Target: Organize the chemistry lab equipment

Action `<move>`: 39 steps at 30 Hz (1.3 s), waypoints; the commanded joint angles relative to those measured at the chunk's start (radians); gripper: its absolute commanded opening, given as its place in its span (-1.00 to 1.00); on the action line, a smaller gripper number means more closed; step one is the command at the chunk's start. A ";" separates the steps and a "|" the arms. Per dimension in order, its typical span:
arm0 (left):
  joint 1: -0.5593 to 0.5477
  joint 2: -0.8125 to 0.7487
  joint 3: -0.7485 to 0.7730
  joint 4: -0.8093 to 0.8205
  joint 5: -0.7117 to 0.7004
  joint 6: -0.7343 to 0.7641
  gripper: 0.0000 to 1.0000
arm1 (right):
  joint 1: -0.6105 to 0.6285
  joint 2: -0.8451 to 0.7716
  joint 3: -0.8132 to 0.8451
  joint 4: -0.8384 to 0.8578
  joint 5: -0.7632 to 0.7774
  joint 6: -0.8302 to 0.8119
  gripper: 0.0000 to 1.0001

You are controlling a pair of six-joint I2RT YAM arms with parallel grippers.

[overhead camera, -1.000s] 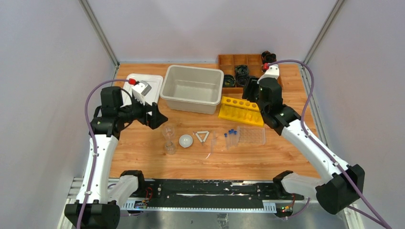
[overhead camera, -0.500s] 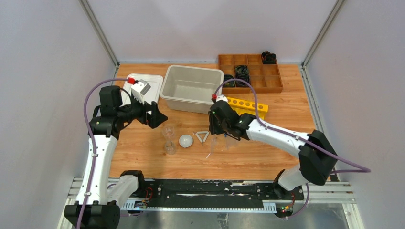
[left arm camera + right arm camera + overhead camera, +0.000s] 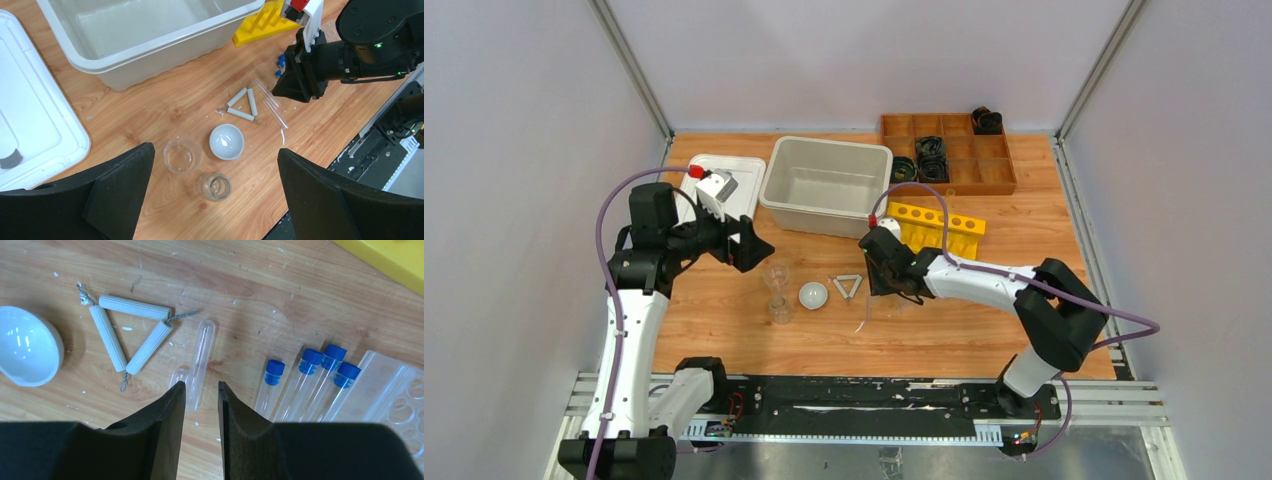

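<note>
wooden table (image 3: 724,320), beakers (image 3: 180,156), dish (image 3: 226,141), triangle (image 3: 134,306), tubes (image 3: 313,357)

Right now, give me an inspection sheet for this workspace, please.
Surface: wooden table, scattered specks.
Job's things: two beakers, white dish, triangle frame, four blue-capped tubes, clear tubes, all loose on the table.
Clutter: grey bin, yellow rack, wooden tray, white lid.
Grippers: left gripper open near the beakers; right gripper narrowly open over a clear tube.
Cables: purple cable along each arm.
Surroundings: grey walls, metal rail.
</note>
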 commanded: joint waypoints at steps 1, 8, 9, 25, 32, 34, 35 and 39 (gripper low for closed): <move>0.003 -0.014 0.042 -0.010 0.008 0.006 1.00 | 0.011 0.031 -0.013 0.047 0.069 0.002 -0.30; 0.003 -0.013 0.047 -0.011 0.007 0.010 1.00 | 0.011 0.087 -0.024 0.094 0.066 0.010 -0.29; 0.003 -0.013 0.047 -0.011 0.007 0.010 1.00 | 0.012 0.090 -0.027 0.098 0.069 0.013 -0.30; 0.003 -0.021 0.063 -0.024 0.011 0.001 1.00 | 0.011 -0.162 -0.114 0.087 0.048 -0.003 -1.00; 0.003 -0.030 0.081 -0.024 0.062 -0.041 1.00 | 0.058 -0.376 -0.054 0.152 -0.056 -0.004 -1.00; 0.003 -0.031 0.082 -0.025 0.079 -0.052 1.00 | 0.084 -0.365 0.027 0.199 -0.069 -0.006 -1.00; 0.003 -0.030 0.082 -0.024 0.088 -0.058 1.00 | 0.097 -0.350 0.061 0.235 -0.079 -0.007 -1.00; 0.003 -0.032 0.097 -0.022 0.109 -0.094 0.94 | 0.161 -0.254 0.216 0.377 -0.088 -0.026 -1.00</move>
